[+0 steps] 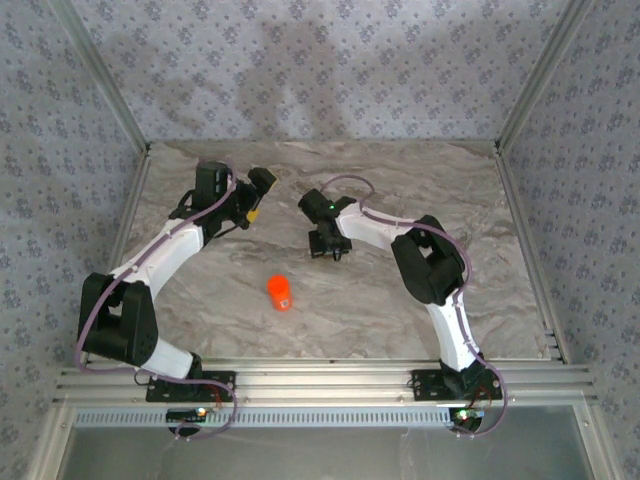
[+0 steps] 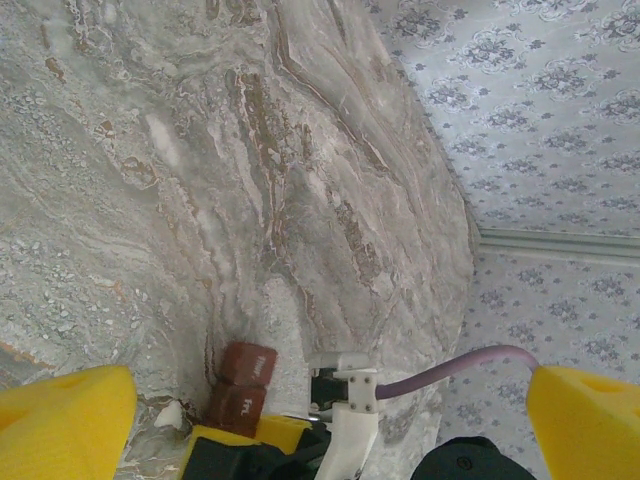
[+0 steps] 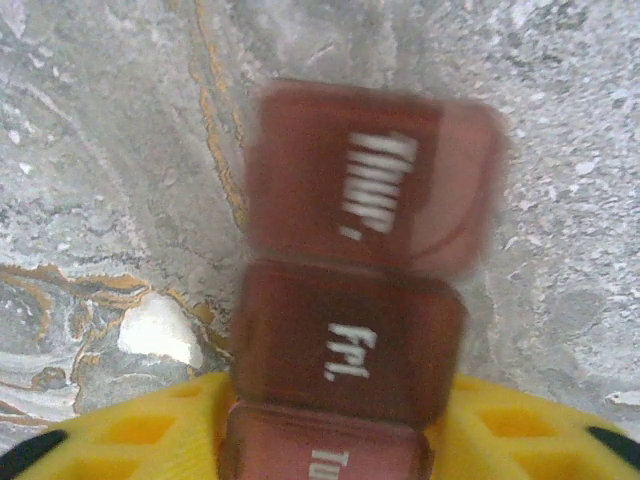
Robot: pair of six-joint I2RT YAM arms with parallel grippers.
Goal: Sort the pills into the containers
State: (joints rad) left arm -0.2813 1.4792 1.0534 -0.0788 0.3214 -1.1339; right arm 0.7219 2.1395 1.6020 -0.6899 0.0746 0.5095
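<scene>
The containers (image 3: pixel 345 340) — a dark reddish-brown strip of joined square compartments — run up the middle of the right wrist view, from the bottom edge to the upper centre. We count three compartments there. The top one reads "Thur." and is smeared by blur, the middle one reads "fri.", and the lowest is cut by the frame edge and shows only "Tu". All three turn their lettered lids to the camera. The plastic is dark, so we cannot tell what lies inside.

The right gripper (image 3: pixel 330 445) is closing on the lowest compartment. Its yellow fingers (image 3: pixel 140 435) flank the strip at the bottom of the frame. The marble table (image 3: pixel 560 150) lies beneath; we cannot tell whether the strip rests on it or is raised.

Just left of the "fri." compartment, apart from it, a small white piece (image 3: pixel 158 328) sits on the table — pill or fleck of stone, we cannot tell.

In the left wrist view the containers (image 2: pixel 243 385) sit at lower centre-left with two lettered compartments showing. The white piece (image 2: pixel 168 413) is just to their lower left. The left gripper (image 2: pixel 320 425) has its jaws wide apart, with yellow fingers in the two bottom corners of the frame and the containers and the right gripper between them.

In the top view the right gripper (image 1: pixel 330 245) is at frame centre, with the left gripper (image 1: pixel 257 200) near it to the upper left. The orange bottle (image 1: pixel 280 292) stands upright below and between them, apart from both.
</scene>
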